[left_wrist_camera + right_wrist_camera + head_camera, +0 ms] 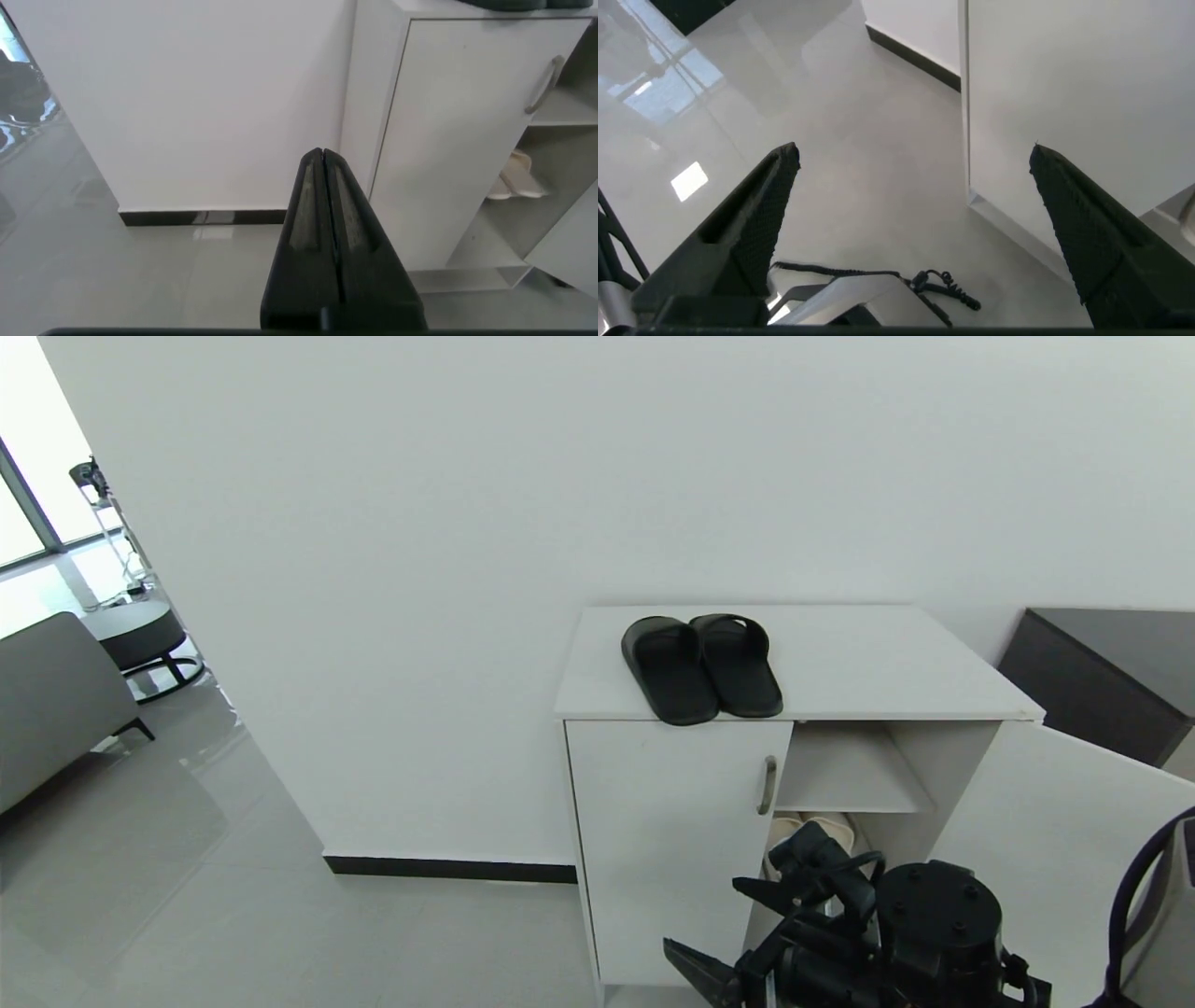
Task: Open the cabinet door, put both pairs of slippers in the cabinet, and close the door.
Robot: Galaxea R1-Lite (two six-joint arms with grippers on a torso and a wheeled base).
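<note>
Against the plain white wall [420, 523], on the glossy grey tiled floor [187, 896], you see the white two-door cabinet [887, 663]. Its right door [1055, 831] is swung wide open. Its left door [663, 840], which carries a slim vertical metal handle [767, 785], is shut. Behind the open side you can make out a white inner shelf [845, 770]. Just to the cabinet's right stands a low dark grey unit [1102, 681]. Far off to your left is a grey upholstered sofa [47, 700], with a round dark side table [135, 635] beyond it.

The pair of black rubber slide slippers [700, 667] lies side by side on the cabinet top, left of centre. Their strap ends point toward the wall and their near ends reach the front edge. The pair of pale beige slippers [831, 826] sits inside the cabinet on the level below the inner shelf, just past the handle edge of the left door.

The right gripper [700, 912] is low in front of the left door, its black fingers spread wide apart. The left gripper [322, 159] is off the cabinet's left side, facing the wall's dark skirting strip [201, 217], with its fingers pressed flat together.
</note>
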